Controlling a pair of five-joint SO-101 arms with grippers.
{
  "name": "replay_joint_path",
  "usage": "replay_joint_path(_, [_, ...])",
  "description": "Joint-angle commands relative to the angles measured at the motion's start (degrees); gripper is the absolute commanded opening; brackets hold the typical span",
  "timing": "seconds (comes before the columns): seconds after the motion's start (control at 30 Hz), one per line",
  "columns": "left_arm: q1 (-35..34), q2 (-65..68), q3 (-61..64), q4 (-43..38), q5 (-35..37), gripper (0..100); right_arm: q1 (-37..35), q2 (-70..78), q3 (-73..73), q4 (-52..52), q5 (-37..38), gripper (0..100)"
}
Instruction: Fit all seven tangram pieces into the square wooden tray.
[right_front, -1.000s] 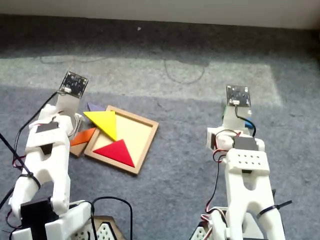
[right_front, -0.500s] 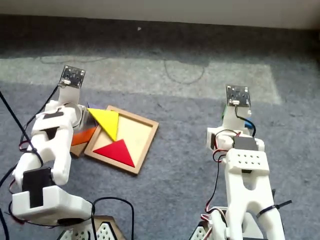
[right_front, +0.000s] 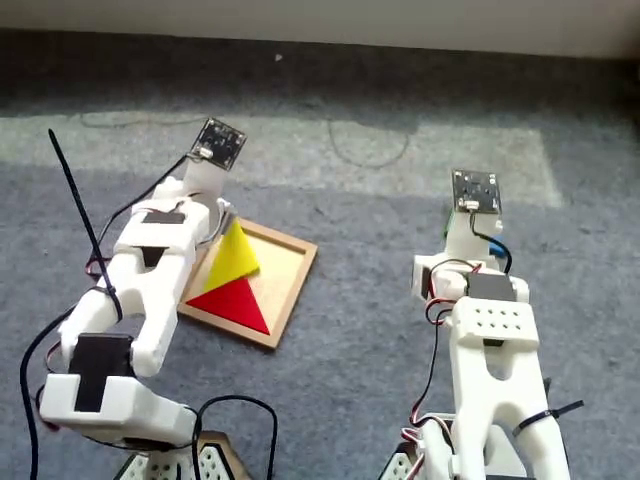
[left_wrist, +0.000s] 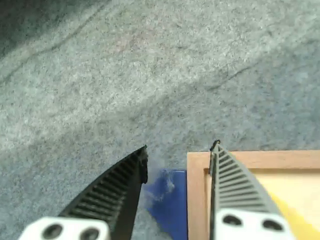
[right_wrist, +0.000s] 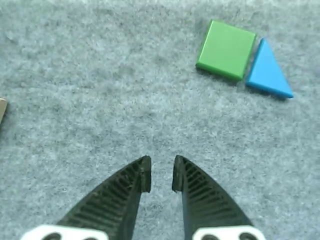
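1. One red triangle, flat and smooth, lies at 7 o'clock in the square wooden tray, itself at 8 o'clock on the grey felted worktop.
2. One yellow triangle lies at the tray's 11 o'clock.
3. The left hand, ribbed and black, is spread wide astride the tray's 11 o'clock corner rim and one dark blue piece outside it.
4. The right hand is narrowly parted and holds nothing.
5. Beyond it lie one green square and one light blue triangle, just beside each other.
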Motion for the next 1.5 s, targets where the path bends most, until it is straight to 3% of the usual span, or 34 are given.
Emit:
replay_joint_path(0.0, [1.3,-0.8,-4.4,1.4,0.4,21,0.3,-1.5,-0.2,-1.5,0.1,8.0])
replay_joint_path(0.2, [3.5,-5.6,-6.0,14.2,-6.3,20,0.3,-1.5,-0.2,-1.5,0.1,8.0])
replay_joint_path(0.53, [6.4,-15.9,-5.4,24.9,-6.4,20,0.3,-1.5,-0.2,-1.5,0.1,8.0])
replay_joint_path(0.7, [9.6,-16.7,1.8,22.2,-6.4,20,0.4,-1.5,-0.2,-1.5,0.1,8.0])
replay_joint_path(0.93, [4.9,-16.7,12.0,9.7,-6.5,20,0.4,-1.5,-0.1,-1.5,0.1,8.0])
replay_joint_path(1.27, [-2.4,-17.5,14.9,10.1,-6.9,21,0.4,-1.5,-0.1,-1.5,0.1,8.0])
replay_joint_path(1.47, [-2.1,-26.8,14.9,18.5,-6.9,21,0.4,-1.5,-0.1,-1.5,0.1,8.0])
